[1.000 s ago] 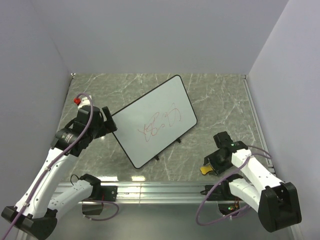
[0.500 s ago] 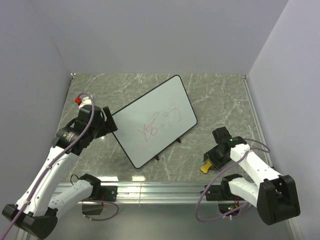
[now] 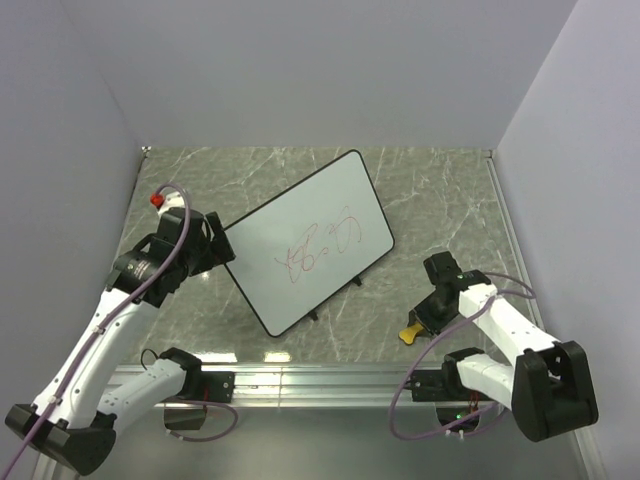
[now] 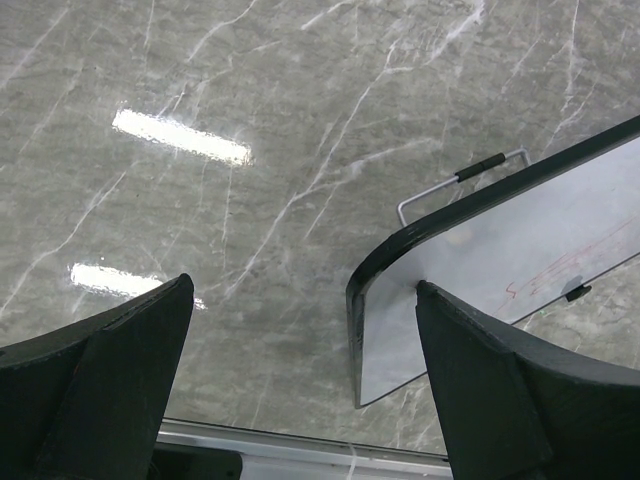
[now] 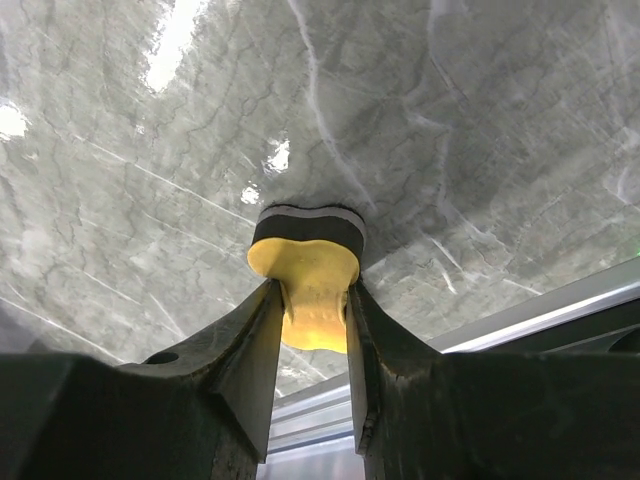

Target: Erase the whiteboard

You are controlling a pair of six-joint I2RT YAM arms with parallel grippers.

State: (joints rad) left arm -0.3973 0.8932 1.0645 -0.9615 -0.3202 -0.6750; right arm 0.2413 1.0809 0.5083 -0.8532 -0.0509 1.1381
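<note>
Slippage seems possible: right gripper [image 5: 308, 300] pinches the yellow bone-shaped eraser [image 5: 305, 262] at its narrow waist; left gripper [image 4: 305, 290] gapes wide at 1 corner of the black-rimmed white whiteboard [image 3: 305, 240], propped mid grey marble table [image 3: 440, 200].

whiteboard [image 3: 322, 215]: white, black rim, red scribbles | eraser [image 5: 305, 285]: yellow | table [image 3: 445, 200]: grey marbled

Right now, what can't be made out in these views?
- Red scribble on the whiteboard: too small to read in the top view, mostly cut off in the left wrist view.
- Yellow eraser: sides covered by the right gripper's fingers in its wrist view, partly under that gripper from above.
</note>
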